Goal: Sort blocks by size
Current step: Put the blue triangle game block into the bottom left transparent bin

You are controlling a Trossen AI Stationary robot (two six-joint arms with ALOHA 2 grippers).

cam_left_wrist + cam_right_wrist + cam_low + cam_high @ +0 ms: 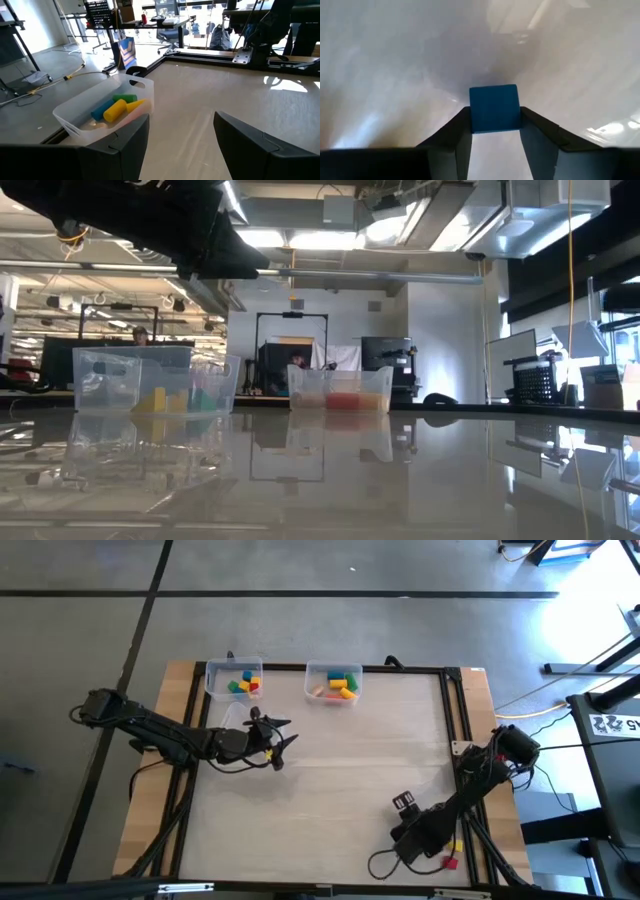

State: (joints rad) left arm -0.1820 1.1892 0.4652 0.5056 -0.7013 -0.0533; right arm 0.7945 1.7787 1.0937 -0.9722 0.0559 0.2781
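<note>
My right gripper is near the table's near right, shut on a small blue block just over the tabletop. My left gripper hovers open and empty at the table's left middle, a little nearer than the bins; its two fingers stand wide apart. Other blocks lie in two clear bins at the far edge. The left bin holds yellow, green, red and blue ones. The right bin holds blue, green, yellow and orange ones, and it also shows in the left wrist view. My right gripper pinches the blue block by two opposite side faces between its two fingertips. The fingers slant down toward the table. The block sits square between the tips, its far face free. I cannot tell whether its underside rests on the table or is just clear of it.
A black frame rail runs around the tabletop. Both bins show in the low view. The table's middle is bare, pale and glossy. Cables trail from both arms at the near edge.
</note>
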